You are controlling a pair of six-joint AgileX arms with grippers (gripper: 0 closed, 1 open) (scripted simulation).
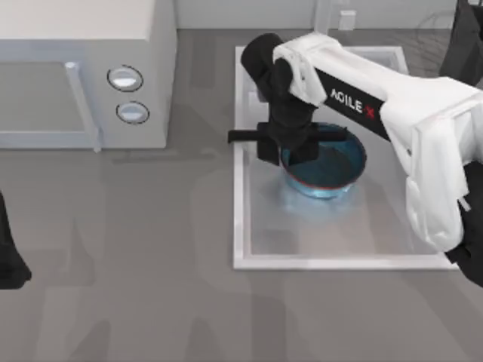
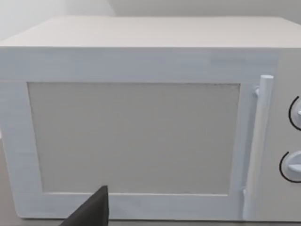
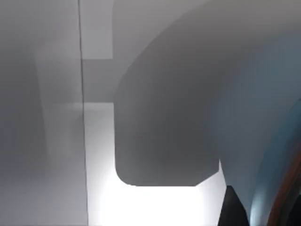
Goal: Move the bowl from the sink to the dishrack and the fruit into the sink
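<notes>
The blue bowl (image 1: 336, 162) with a teal inside sits in the white sink (image 1: 238, 226), toward its far half. My right arm reaches in from the right, and my right gripper (image 1: 289, 151) hangs low over the bowl's left rim, hiding that side. The right wrist view is pressed close to the bowl's blue outer wall (image 3: 263, 141), with the sink's bright floor (image 3: 155, 207) beside it. Thin grey wires of the dishrack (image 1: 434, 21) show faintly at the far right. The fruit is out of view. My left gripper (image 1: 9, 260) is parked at the table's left edge.
A white microwave (image 1: 75, 68) with two round knobs stands at the far left, and the left wrist view faces its door (image 2: 136, 136). A black block (image 1: 464, 41) stands at the far right corner. Bare grey tabletop (image 1: 136, 249) lies between the microwave and the sink.
</notes>
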